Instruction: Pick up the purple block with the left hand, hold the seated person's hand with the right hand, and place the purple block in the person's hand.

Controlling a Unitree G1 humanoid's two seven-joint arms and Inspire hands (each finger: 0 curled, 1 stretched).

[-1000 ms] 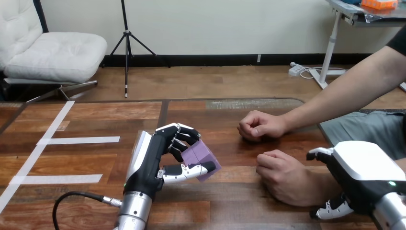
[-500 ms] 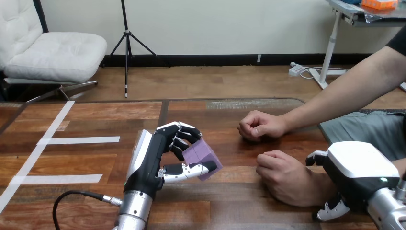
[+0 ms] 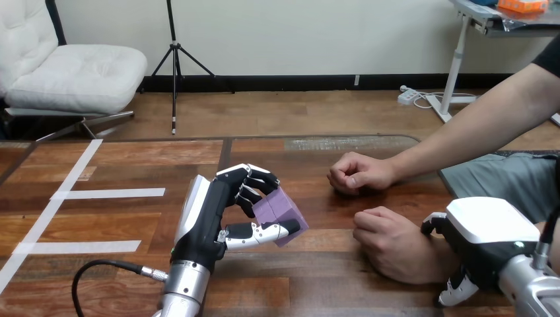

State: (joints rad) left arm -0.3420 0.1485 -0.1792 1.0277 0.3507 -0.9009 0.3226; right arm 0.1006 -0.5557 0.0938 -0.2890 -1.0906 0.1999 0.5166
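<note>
Left hand [image 3: 218, 218] curls round the purple block [image 3: 280, 210] above the table's [image 3: 132, 224] middle. Right hand [image 3: 489, 241] lies against the person's wrist [image 3: 432, 256] near the right edge; I cannot tell whether it grips.

Left hand [image 3: 212, 219] aloft, fingers curled round purple block [image 3: 280, 208]; right hand [image 3: 492, 230] low, back up.

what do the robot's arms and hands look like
The left hand is black with a white shell on its back and black-and-white jointed fingers. The right hand has a broad white shell over black. Both end silver forearms.
</note>
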